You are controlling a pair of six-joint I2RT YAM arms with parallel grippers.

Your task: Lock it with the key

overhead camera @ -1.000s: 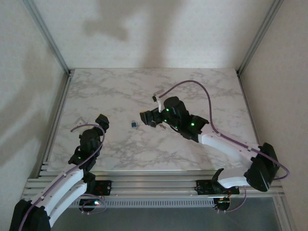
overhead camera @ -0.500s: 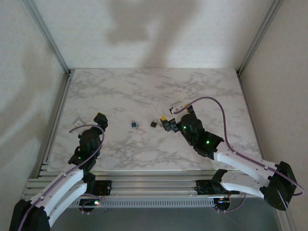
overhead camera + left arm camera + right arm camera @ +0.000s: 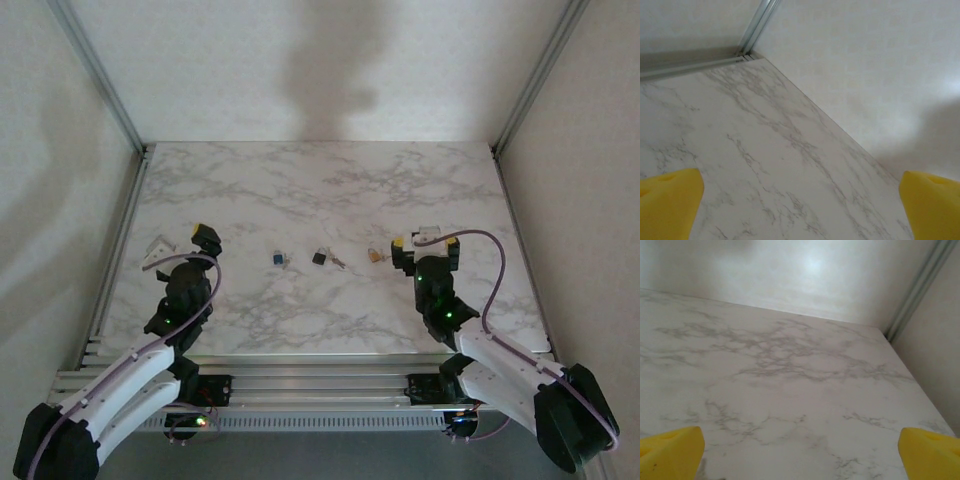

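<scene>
Along the middle of the marble surface (image 3: 300, 190) lie a small blue piece (image 3: 278, 259), a dark lock (image 3: 320, 257) with what looks like its key (image 3: 340, 263), and a brass-coloured piece (image 3: 376, 255). The left pincer (image 3: 182, 240) and right pincer (image 3: 414, 240) gape wide, empty. An off-centre pinch could flick these tiny parts away.

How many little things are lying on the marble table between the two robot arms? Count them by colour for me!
blue thing: 1
black thing: 1
tan thing: 1
Total: 3
The black one looks like a lock, with what looks like its key beside it.
</scene>
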